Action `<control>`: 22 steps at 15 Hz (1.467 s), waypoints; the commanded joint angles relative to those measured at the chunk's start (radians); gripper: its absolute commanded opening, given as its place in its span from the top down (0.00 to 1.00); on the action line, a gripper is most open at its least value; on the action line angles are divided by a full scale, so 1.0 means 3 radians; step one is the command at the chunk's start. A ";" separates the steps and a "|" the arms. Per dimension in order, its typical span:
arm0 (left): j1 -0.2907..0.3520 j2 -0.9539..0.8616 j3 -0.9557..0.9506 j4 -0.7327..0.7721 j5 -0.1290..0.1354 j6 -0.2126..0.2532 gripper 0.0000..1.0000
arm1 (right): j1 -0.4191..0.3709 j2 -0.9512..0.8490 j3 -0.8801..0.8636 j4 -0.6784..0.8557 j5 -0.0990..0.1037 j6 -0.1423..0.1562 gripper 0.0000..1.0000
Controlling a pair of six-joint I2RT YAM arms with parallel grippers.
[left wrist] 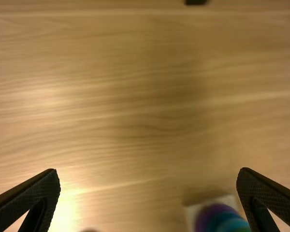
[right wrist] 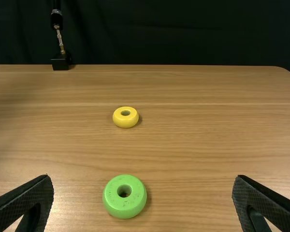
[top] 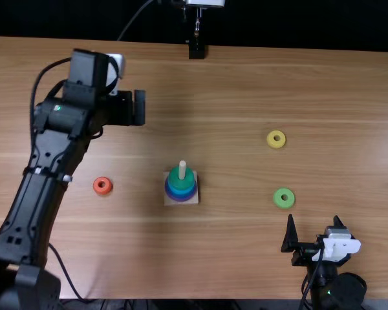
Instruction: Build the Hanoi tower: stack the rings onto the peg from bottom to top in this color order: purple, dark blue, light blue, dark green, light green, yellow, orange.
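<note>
Left tool point(top: 140, 108): fingers wide apart, nothing held, over counter point(top: 246, 258) farther from near edge than ring stack. Right tool point(top: 313, 218): also spread wide, empty, low at right near edge.

Square base point(top: 193, 201) around middle, peg point(top: 182, 169) upright, top bare above rings: purple ring point(top: 181, 197) lowest, blues above, dark green ring point(top: 174, 176) topmost.

Loose, flat on counter: orange ring point(top: 103, 192) left of base; light green ring point(top: 279, 201) right of base, near right tool; yellow ring point(top: 271, 142) beyond light green.
</note>
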 commanded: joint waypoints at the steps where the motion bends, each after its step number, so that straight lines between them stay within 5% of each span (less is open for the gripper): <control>1: 0.0046 -0.0435 -0.0430 0.0246 -0.0112 0.0008 0.00 | -0.0044 -0.0043 -0.0210 -0.0223 0.0054 0.0009 0.00; 6: 0.0256 -0.1729 -0.1964 0.1289 -0.0118 0.0112 0.00 | -0.0044 -0.0043 -0.0210 -0.0223 0.0054 0.0003 0.00; 10: 0.0378 -0.2756 -0.2731 0.1302 -0.0087 0.0873 0.00 | -0.0044 -0.0043 -0.0210 -0.0223 0.0054 0.0003 0.00; 18: 0.0465 -0.4812 -0.4480 0.2087 -0.0106 0.0824 0.00 | -0.0044 -0.0043 -0.0210 -0.0223 0.0054 0.0003 0.00; 22: 0.0455 -0.5185 -0.4915 0.2112 -0.0124 0.0775 0.00 | -0.0044 -0.0043 -0.0210 -0.0223 0.0054 0.0003 0.00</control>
